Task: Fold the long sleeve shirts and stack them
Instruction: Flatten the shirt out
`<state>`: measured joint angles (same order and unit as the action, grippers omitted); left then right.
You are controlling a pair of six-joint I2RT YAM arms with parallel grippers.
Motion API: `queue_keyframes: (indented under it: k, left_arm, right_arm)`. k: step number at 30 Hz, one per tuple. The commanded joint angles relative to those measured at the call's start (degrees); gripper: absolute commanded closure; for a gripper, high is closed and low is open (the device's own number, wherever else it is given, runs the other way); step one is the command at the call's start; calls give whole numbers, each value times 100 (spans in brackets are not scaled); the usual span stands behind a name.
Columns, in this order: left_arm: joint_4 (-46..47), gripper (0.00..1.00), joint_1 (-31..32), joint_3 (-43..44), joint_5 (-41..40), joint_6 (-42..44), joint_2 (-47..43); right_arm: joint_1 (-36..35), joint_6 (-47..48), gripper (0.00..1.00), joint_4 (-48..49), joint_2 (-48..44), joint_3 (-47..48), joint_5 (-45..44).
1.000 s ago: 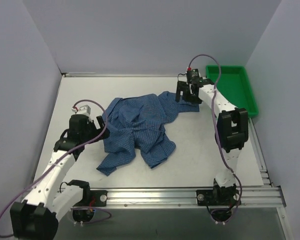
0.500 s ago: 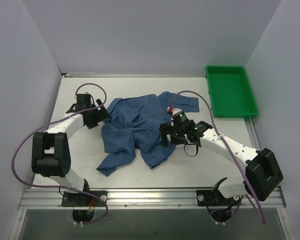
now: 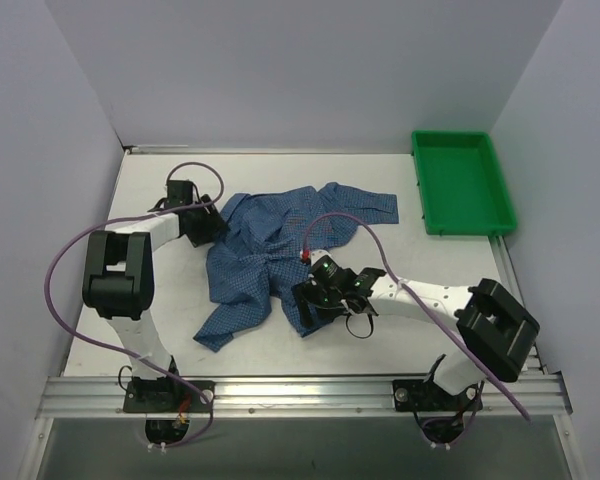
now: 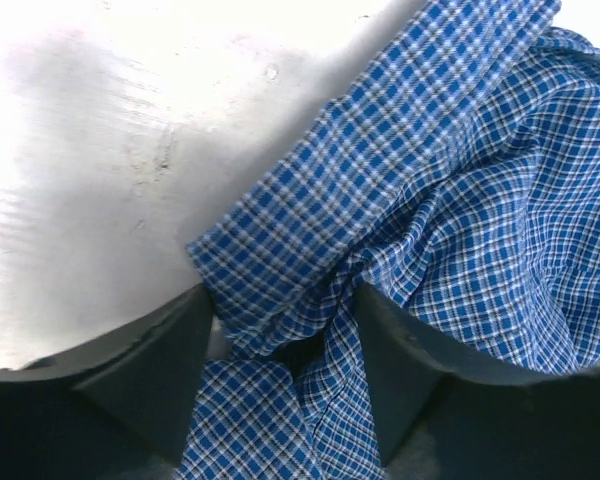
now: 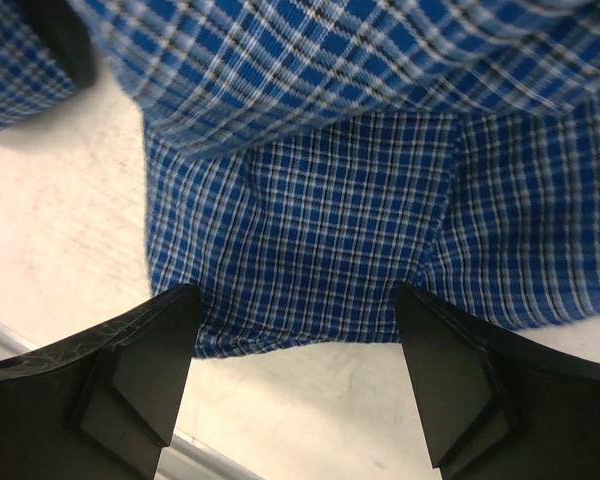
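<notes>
Where the shirt lies: blue fine-checked woven cloth shirt [image 3: 280,250], unfolded and crumpled at mid-table, a little left of centre.
Shirt, shape: irregular heap of soft ridges; one long part reaches far right towards the tray without touching it, another trails to the near left.
Shirt, texture: small blue, white and dark checks; thin cloth with loose creases; a straight folded hem shows in both wrist views.
Table: flat pale grey-white top [image 3: 440,260], matt, faintly scuffed in the left wrist view.
Tray: green moulded plastic rectangular tray [image 3: 460,185] with a raised rim, at the far right corner.
Left gripper [image 3: 212,225]: at the far left edge of the shirt; dark matt fingers [image 4: 150,370] spread, with a rumpled fold and hem of the cloth between them, the cloth brushing both inner faces but not pressed flat.
Right gripper [image 3: 308,300]: low over the near right lobe of the shirt; black wedge-shaped fingers [image 5: 130,370] spread wide on either side of a flat hemmed panel, gripping nothing.
Arms: white jointed shells with black housings, each trailing a looped purple cable [image 3: 70,270].
Rail: ribbed silver metal rail [image 3: 310,385] along the near edge, carrying both bases.
</notes>
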<state>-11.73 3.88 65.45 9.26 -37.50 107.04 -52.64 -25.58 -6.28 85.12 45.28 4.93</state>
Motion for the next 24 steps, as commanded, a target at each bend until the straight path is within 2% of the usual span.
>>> queue_keyframes:
  k: [1,2,3,5,6,8,9,12,14,16,19,24]
  left_arm:
    - [258,35,78,3,138,-47,273]
    - [276,38,78,-6,147,-56,308]
    - [285,48,60,-15,147,-47,343]
    - [285,62,60,-23,138,-39,440]
    - [294,78,52,-15,138,-39,475]
    - [320,97,-10,-15,112,-47,510]
    - [320,100,-45,3,94,-47,510]
    - [312,100,-220,38,94,-21,484]
    - [189,100,-326,73,42,-12,431]
    - [110,100,-562,56,-46,-12,300]
    - [57,100,-809,-23,-99,-21,72]
    - [-84,100,-1064,-68,-204,58,-254]
  right_arm:
    - [-88,-96,20,189,398,51,-124]
    - [-88,-96,20,189,496,60,-115]
    - [-88,-105,22,189,584,78,-158]
    - [-80,-140,28,163,795,78,-176]
    - [-62,-122,38,136,848,87,-185]
    - [8,-70,52,49,883,78,-352]
    - [156,-35,63,-56,866,69,-422]
    - [534,158,83,-259,699,-45,-659]
    - [1035,308,90,-495,532,-45,-913]
    - [1430,571,92,-854,366,121,-1342]
    - [1836,633,94,-901,50,227,-951]
    - [1854,923,92,-1358,-425,692,-1021]
